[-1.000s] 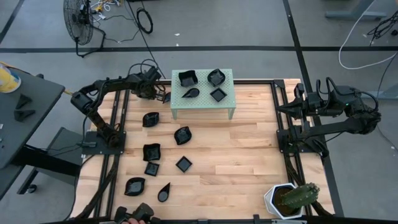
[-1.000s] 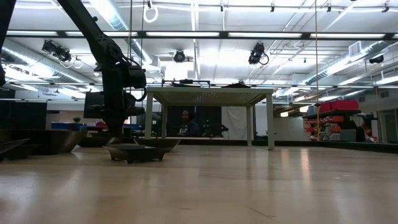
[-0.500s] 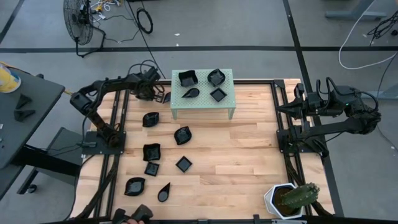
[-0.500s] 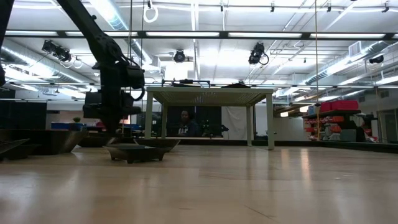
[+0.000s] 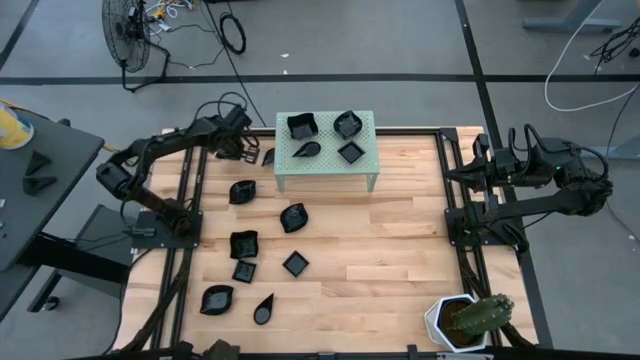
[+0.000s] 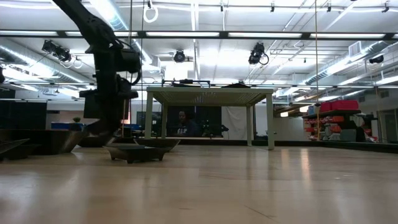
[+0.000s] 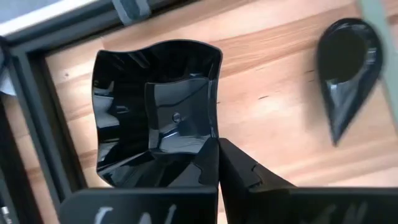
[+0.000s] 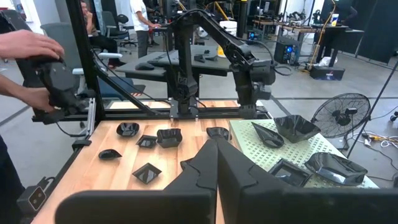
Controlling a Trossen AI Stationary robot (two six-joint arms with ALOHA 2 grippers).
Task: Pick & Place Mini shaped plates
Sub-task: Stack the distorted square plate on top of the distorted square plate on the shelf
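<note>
Wooden table (image 5: 400, 240) far-left: left gripper (image 7: 217, 163) has pulled back from the stand (image 5: 325, 172), fingers pressed together pinching a wavy plate (image 7: 155, 112). Teardrop plate (image 5: 268, 156) lies beside. Right gripper (image 8: 216, 163) parked right, fingers together, empty.

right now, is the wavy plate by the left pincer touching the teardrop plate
Apart. The left wrist view shows bare wood between the wavy plate and the teardrop plate.

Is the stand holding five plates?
No, the high view shows four plates on the stand.
</note>
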